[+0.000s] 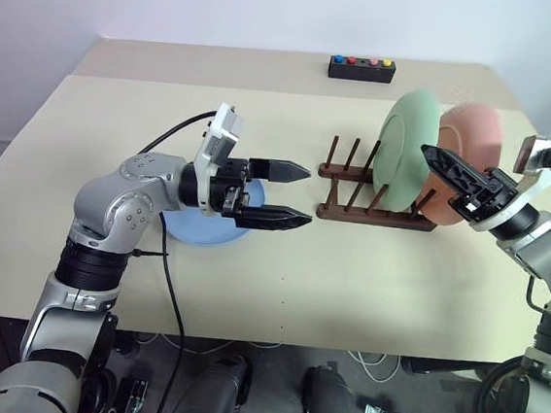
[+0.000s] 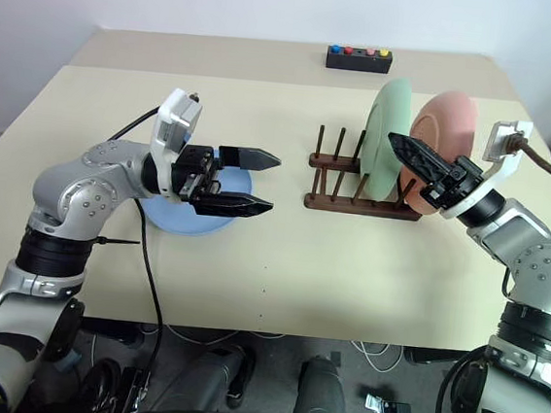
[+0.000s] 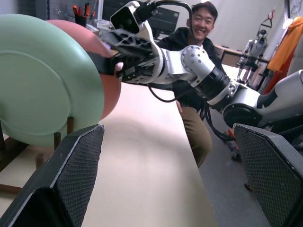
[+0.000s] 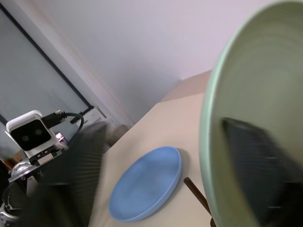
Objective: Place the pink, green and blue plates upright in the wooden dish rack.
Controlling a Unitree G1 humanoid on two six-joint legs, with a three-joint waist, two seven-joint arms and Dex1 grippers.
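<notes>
Blue plate [image 1: 200, 227] lies flat on counter [image 1: 367, 274]: judged rigid, smooth, best pinched at rim. Left end effector [image 1: 291, 195] is seen wide open, empty. Right end effector [image 2: 412, 159] is spread around the racked green plate [image 2: 385, 129], grip not confirmed.

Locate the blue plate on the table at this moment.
In the left eye view, the blue plate lies flat on the table's left side, under the left end effector.

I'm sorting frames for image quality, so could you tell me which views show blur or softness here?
Right wrist view: one finger is smeared by motion blur, while the blue plate stays fairly crisp. Left wrist view: the near fingers are sharp and the green plate is soft. Both eye views: evenly lit and sharp, with soft shadows under the wooden dish rack.
</notes>
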